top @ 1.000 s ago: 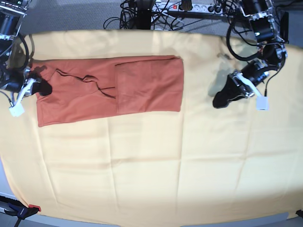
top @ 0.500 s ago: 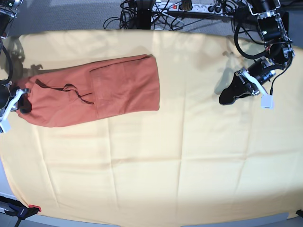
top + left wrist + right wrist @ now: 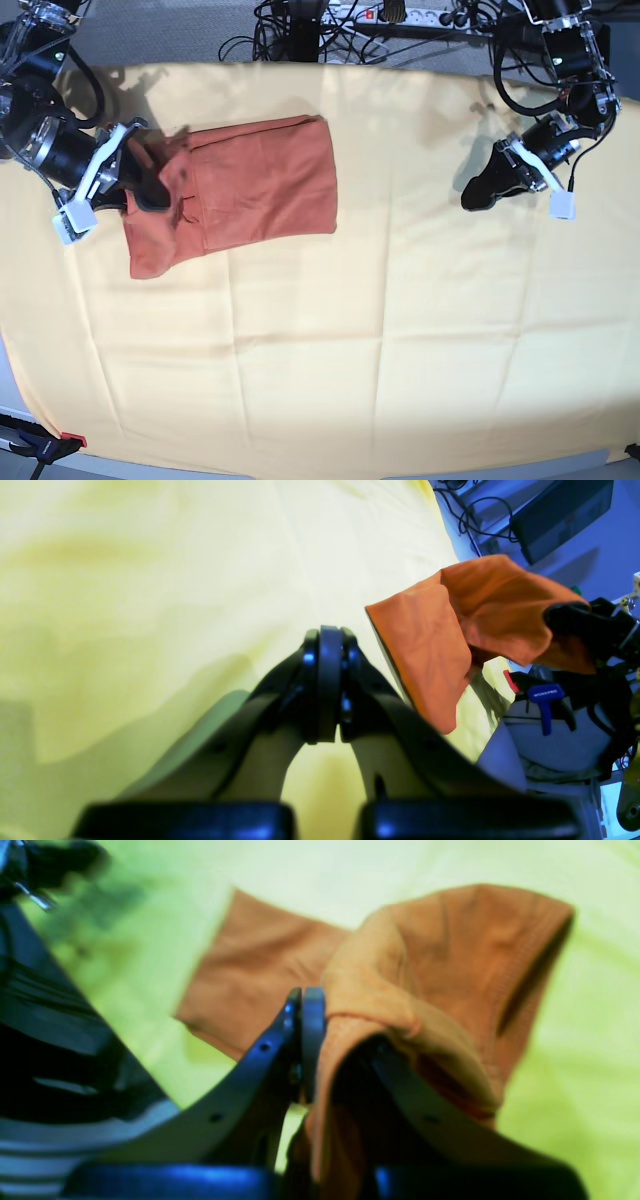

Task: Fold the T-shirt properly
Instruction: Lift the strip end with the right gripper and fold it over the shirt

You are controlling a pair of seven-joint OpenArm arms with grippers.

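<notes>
The rust-orange T-shirt [image 3: 265, 180] lies folded on the upper left of the table. Its left end is raised off the cloth and bunched. My right gripper [image 3: 148, 190] is shut on that raised end. In the right wrist view the fabric [image 3: 430, 960] drapes over one finger of the right gripper [image 3: 310, 1015] and hides it. My left gripper [image 3: 478, 195] hovers at the far right, shut and holding nothing. In the left wrist view the left gripper [image 3: 327, 700] has its pads pressed together, and the T-shirt [image 3: 440, 640] shows beyond it.
A large pale yellow cloth [image 3: 350, 330] covers the whole table. Cables and a power strip [image 3: 380, 14] run along the back edge. A clamp [image 3: 55, 442] grips the front left corner. A blue clamp [image 3: 542, 695] sits past the table's edge.
My right gripper has swung up and to the right from the table's left edge, carrying the shirt's left end with it. The shirt is now shorter and bunched there. The left gripper barely moved.
</notes>
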